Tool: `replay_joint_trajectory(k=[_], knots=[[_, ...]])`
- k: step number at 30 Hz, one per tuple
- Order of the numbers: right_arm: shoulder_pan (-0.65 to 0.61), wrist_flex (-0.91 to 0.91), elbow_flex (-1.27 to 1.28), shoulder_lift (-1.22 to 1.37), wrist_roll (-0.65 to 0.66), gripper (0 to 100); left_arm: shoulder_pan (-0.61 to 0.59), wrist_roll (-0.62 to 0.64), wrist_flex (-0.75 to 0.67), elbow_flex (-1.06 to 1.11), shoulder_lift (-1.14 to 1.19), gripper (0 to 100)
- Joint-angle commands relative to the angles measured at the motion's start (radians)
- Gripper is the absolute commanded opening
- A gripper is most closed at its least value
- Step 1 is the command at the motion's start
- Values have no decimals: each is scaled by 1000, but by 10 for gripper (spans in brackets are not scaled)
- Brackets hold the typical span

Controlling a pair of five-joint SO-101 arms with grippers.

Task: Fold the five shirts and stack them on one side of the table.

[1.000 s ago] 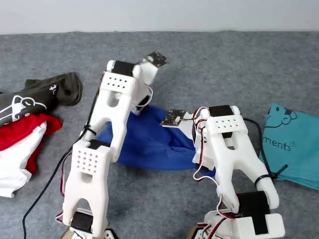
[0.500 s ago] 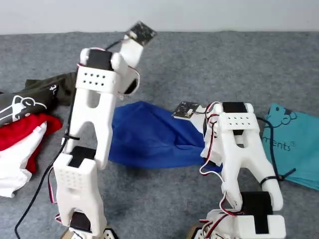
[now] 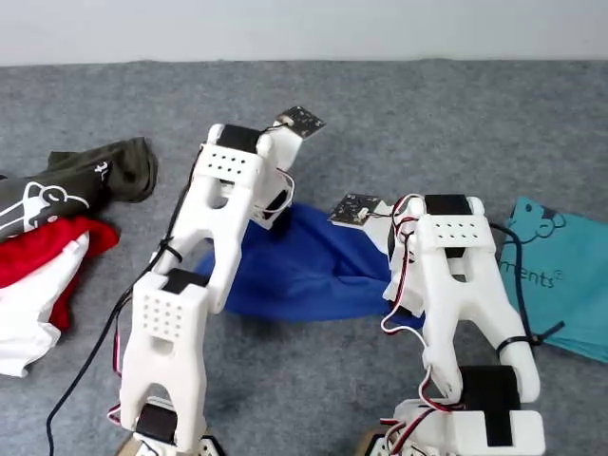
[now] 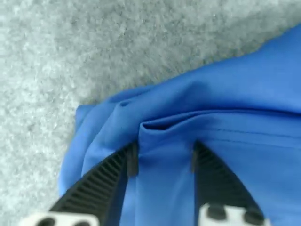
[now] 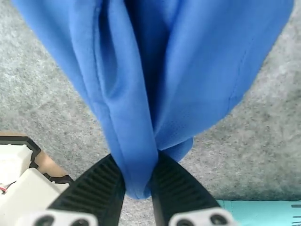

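Left hand (image 4: 162, 157) open at blue shirt, right hand (image 5: 138, 165) tight on blue shirt (image 3: 309, 266)

Blue fabric shirt (image 3: 304, 271) bunched into a long crumpled band mid-table, teal printed shirt (image 3: 560, 275) lying flat at the right edge, olive printed shirt (image 3: 85, 180), red fabric shirt (image 3: 43, 242) and white fabric shirt (image 3: 28, 318) heaped together, touching, at the left edge

I count five shirts in all: one blue shirt (image 3: 304, 271), one teal shirt (image 3: 560, 275), one olive shirt (image 3: 81, 185), one red shirt (image 3: 43, 245), one white shirt (image 3: 27, 318). There are two white arms, the left arm (image 3: 223, 223) and the right arm (image 3: 458, 280), and one grey table (image 3: 427, 123).
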Motion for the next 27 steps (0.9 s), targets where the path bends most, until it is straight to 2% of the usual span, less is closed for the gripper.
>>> replay_joint_trajectory(k=[1, 5, 12, 22, 27], knots=[[12, 13, -48, -48, -9, 9, 8, 11, -12, -99, 28, 195], [12, 13, -48, -48, -9, 9, 3, 35, -9, -180, 63, 195], [12, 13, -48, -48, -9, 9, -2, 49, 83, -372, 81, 195], [12, 13, -48, -47, -9, 9, 3, 51, 91, -415, 244, 190], [12, 13, -48, -42, -8, 9, 12, 40, 133, -466, 244, 48]])
